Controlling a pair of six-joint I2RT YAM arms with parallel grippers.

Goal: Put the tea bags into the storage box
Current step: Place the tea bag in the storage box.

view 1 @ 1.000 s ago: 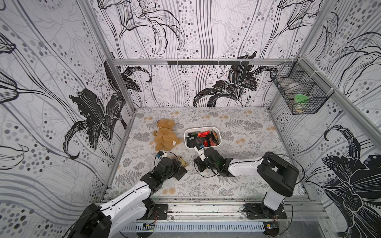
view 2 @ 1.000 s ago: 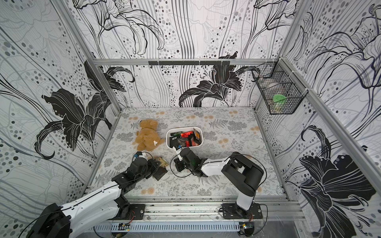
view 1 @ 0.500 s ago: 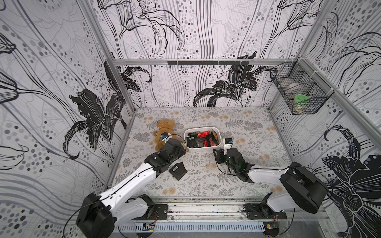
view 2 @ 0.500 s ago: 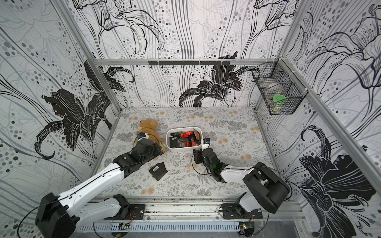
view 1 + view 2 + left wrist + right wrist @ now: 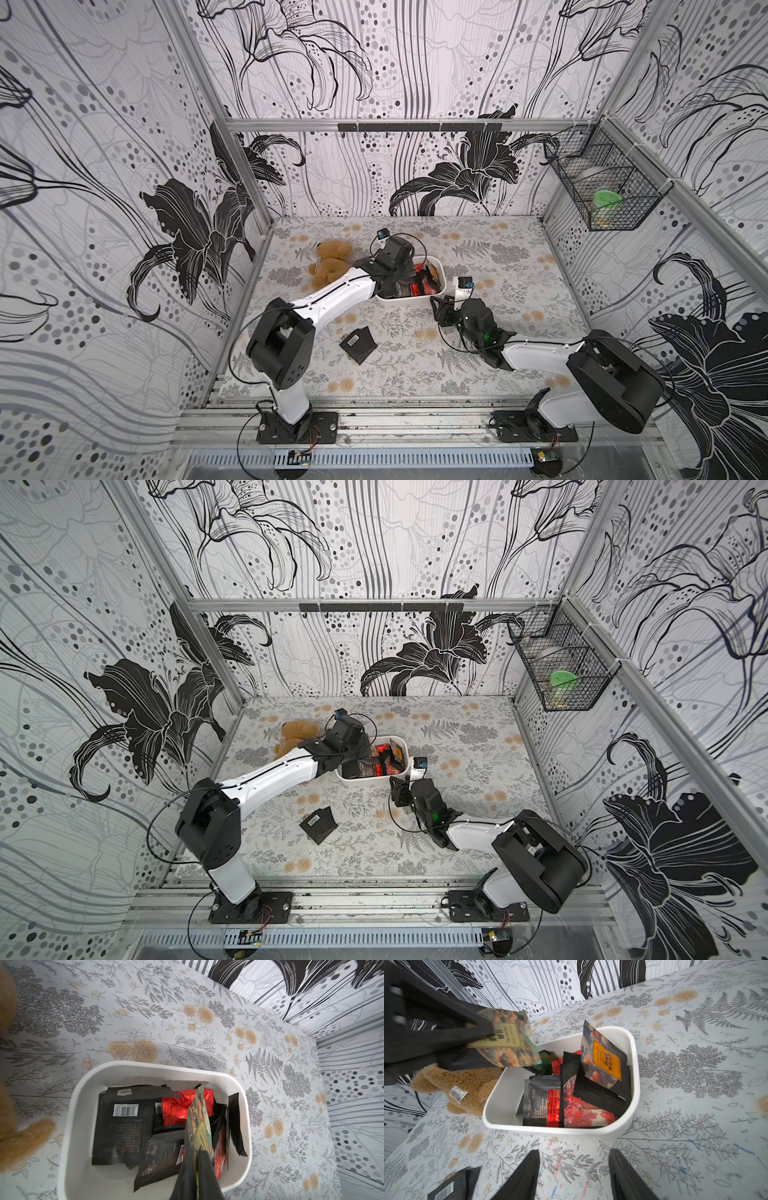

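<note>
- Near the middle of the table (image 5: 498,257) sits the white storage box (image 5: 409,301), with many tea bags (image 5: 571,1105) already inside.
- Over the box, the left gripper (image 5: 197,1153) pinches a tan picture tea bag (image 5: 198,1118), not dropped yet.
- Just beside the box, the right gripper (image 5: 574,1151) has its jaws apart and holds nothing.
- Nearer the table's front edge lies a black barcode tea bag (image 5: 358,344). It looks like the last one to pick up.
</note>
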